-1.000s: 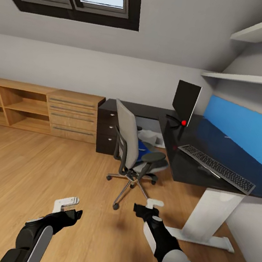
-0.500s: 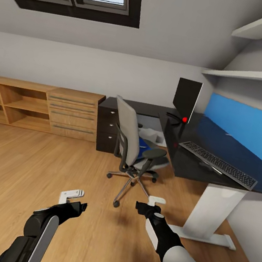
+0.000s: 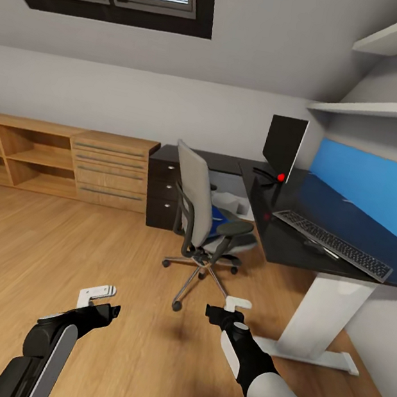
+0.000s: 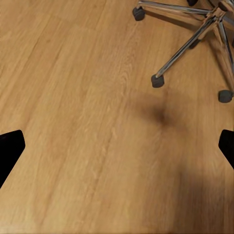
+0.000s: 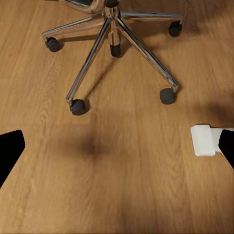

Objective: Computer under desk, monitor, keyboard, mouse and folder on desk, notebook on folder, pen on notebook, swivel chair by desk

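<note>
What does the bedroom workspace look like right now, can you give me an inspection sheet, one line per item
Surface: desk, black top, white leg.
Job's things: monitor upright at the far end of the desk; keyboard nearer on the top; mouse and pen at the keyboard's front edge; folder on the seat of the swivel chair, which stands by the desk.
Clutter: pale object under the desk, too unclear to name.
Grippers: left tool and right tool open, empty, above the floor.
Cables: nothing seen.
Surroundings: wooden drawer chest, wall shelves, skylight, blue wall panel.
</note>
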Controlling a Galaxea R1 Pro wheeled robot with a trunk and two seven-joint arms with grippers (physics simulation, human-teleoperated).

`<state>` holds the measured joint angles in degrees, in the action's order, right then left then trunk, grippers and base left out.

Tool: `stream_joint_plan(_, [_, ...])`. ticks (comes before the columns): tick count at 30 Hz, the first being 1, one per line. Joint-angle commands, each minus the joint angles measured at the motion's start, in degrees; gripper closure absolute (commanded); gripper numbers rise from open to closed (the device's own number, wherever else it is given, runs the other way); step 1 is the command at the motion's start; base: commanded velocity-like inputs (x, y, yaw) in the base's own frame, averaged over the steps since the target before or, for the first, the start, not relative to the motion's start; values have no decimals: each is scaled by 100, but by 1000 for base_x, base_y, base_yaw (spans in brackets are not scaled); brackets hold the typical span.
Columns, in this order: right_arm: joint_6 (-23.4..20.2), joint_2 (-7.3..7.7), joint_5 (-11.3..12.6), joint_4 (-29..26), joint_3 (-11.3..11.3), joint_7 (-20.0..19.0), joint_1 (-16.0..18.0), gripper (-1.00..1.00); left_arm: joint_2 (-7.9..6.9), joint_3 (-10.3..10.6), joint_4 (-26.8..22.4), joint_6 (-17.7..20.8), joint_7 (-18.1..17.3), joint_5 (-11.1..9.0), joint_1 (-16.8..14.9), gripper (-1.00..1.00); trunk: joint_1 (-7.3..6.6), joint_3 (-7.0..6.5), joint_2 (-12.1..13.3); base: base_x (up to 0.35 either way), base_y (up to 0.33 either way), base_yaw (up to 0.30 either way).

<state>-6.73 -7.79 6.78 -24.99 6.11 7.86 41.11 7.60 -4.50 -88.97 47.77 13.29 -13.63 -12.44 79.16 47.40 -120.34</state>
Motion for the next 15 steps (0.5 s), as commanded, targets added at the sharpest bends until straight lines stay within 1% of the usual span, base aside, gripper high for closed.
stream_joint_plan(1, [-30, 5, 60, -12, 49, 48, 2, -100, 4, -7, -6, 22, 42, -61, -4, -100, 22, 24, -44, 0, 0, 0])
stream_joint_plan(8, [-28, 5, 56, -43, 49, 53, 2, -100, 3, -7, 2, 21, 41, -61, -4, -100, 175, 150, -325, 0, 0, 0])
stream_joint_plan(12, [-40, 10, 57, -225, 47, 91, -2, -100, 2, -7, 3, 21, 39, -61, -4, -100, 263, 222, -485, 0, 0, 0])
stream_joint_plan(14, [-59, 12, 59, -446, 45, 113, -14, -100, -1, -7, -2, 17, 41, -61, -4, -100, 307, 257, -566, 0, 0, 0])
stream_joint_plan(15, [-121, 13, 60, -758, 44, 134, -45, -100, -3, -7, -10, 15, 41, -61, -4, -100, 329, 275, -606, 0, 0, 0])
